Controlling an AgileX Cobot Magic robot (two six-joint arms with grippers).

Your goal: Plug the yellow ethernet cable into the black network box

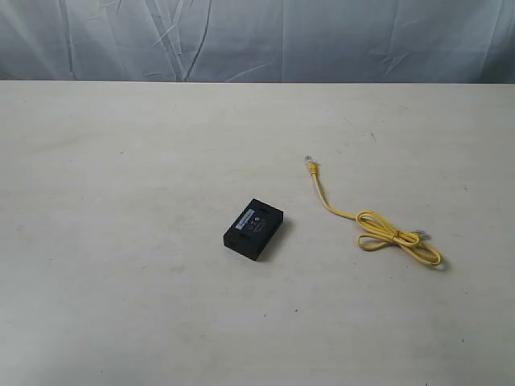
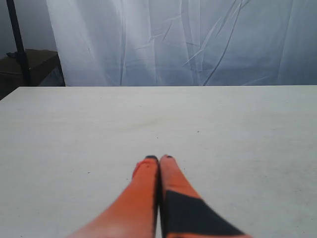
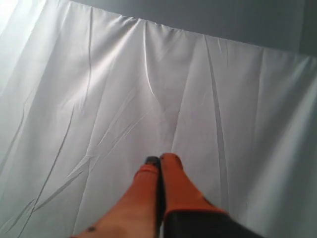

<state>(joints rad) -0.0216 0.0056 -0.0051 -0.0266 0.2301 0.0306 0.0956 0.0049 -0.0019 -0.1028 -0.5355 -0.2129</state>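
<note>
The pale tabletop (image 1: 121, 305) is broad and smooth, so the light pieces on it look likely to skate if nudged rather than gripped. Neither arm is over the work: the left claw (image 2: 159, 158) hovers above bare tabletop with its fingers pressed together, and the right claw (image 3: 159, 158), also closed on nothing, points at the white curtain behind the far edge. The black network box (image 1: 253, 230) lies flat near the middle, turned askew to the edges. If a plug is pushed into it while nothing pins it down, I'd expect it to slide or spin away. Its ports may be the dark notches on the side facing the near left corner, though they're too small for me to be sure. The yellow ethernet cable (image 1: 378, 227) lies well apart from it towards the right edge, tied in a loose knot. That knot could tighten or drag as the cord is lifted. The clear plug (image 1: 311, 165) at its free end is tiny, so a grip on it could easily twist it off line with the port.
</note>
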